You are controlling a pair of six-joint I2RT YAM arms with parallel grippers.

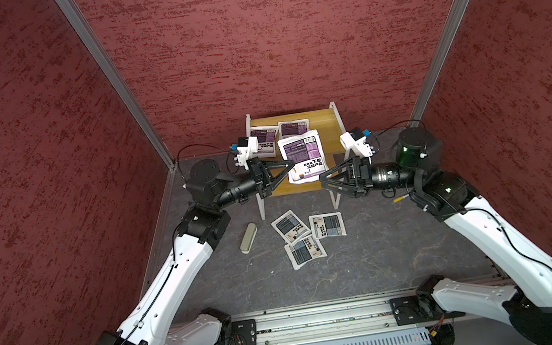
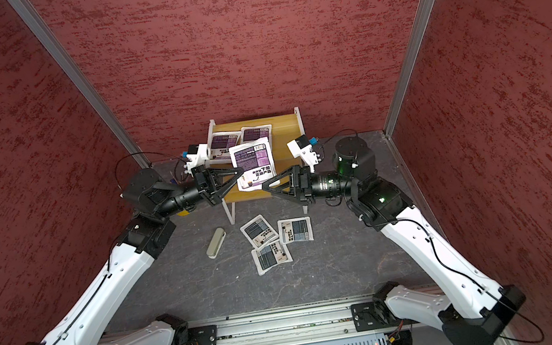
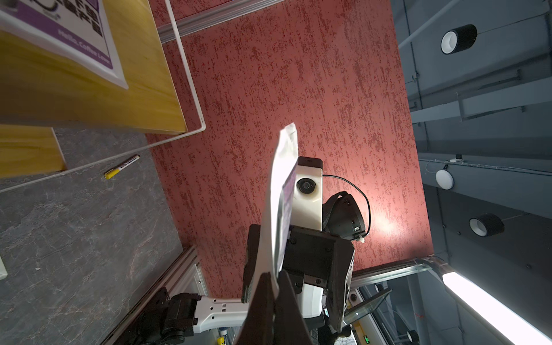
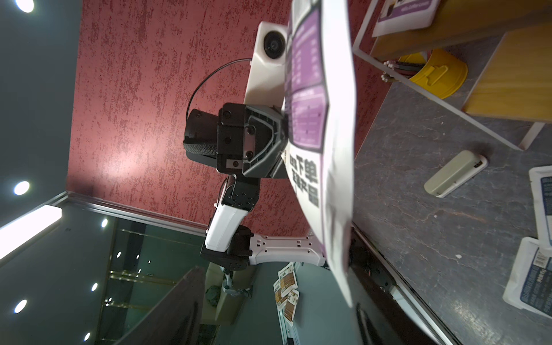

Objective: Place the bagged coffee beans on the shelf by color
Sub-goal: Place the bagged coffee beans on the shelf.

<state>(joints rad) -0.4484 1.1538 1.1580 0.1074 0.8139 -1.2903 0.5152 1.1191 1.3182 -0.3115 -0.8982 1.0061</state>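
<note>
Bench (image 1: 391, 256): dark marble, red walls (image 1: 283, 31) around.
Shelf (image 1: 329, 126): 12 o'clock, two purple bags (image 1: 294, 128) on top board.
Left claw (image 1: 291, 164): pinching third purple bag (image 1: 303, 156) over shelf front.
Right claw (image 1: 321, 178): spread around its 5 o'clock corner.
Risk: released here, limp bag may slide off front edge.

So we've got two arms here, left arm (image 1: 184, 265) and right arm (image 1: 499, 240): chunky white shells with black joints and thin black cables (image 1: 152, 298) running along them. The left gripper (image 1: 291, 165) and right gripper (image 1: 322, 178) are black triangle frames, each with a white camera box (image 1: 248, 148). There's a green glow (image 1: 404, 156) on one right-arm joint.
</note>
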